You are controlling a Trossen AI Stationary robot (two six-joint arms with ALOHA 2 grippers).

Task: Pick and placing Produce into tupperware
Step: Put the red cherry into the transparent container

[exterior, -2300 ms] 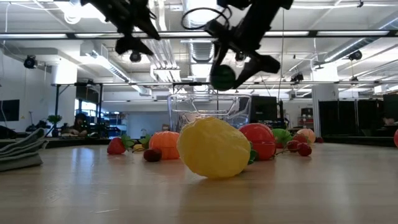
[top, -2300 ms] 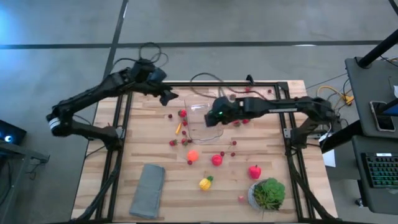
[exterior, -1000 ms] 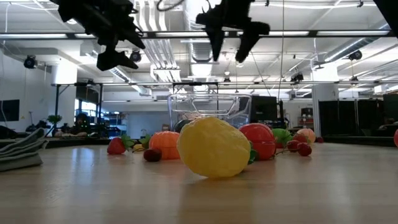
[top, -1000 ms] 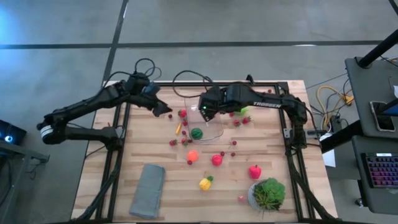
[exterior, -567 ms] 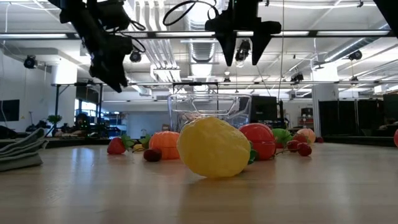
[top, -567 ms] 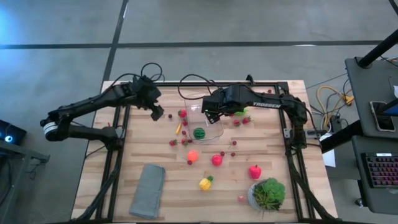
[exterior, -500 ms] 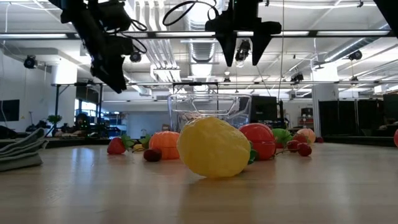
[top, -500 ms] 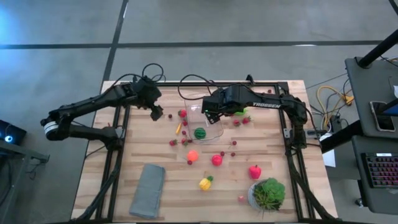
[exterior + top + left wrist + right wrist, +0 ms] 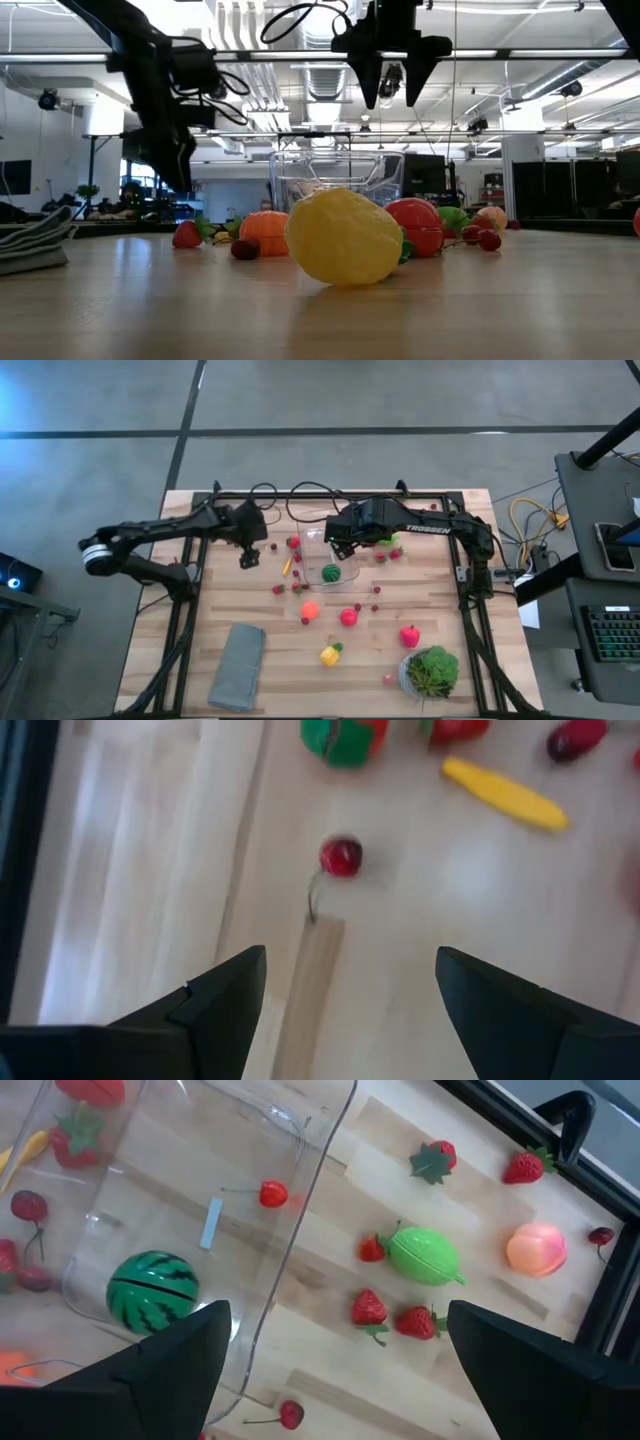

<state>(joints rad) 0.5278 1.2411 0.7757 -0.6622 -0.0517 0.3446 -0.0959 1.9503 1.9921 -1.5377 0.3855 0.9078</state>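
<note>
The left tool (image 9: 248,553) hangs open and empty above a lone cherry (image 9: 341,856), well to the left of the tupperware (image 9: 330,555). The right tool (image 9: 337,544) hovers wide open, also empty, over the tupperware, where a toy watermelon (image 9: 330,572) lies. The cherry is tiny and round; I judge an off-centre close could flick it away across the counter (image 9: 270,660).

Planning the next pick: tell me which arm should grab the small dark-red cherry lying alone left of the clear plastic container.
Left. The left gripper is open and hovers over the small dark-red cherry. The right gripper is open too, but above the clear rectangular plastic container holding the striped green watermelon.
</note>
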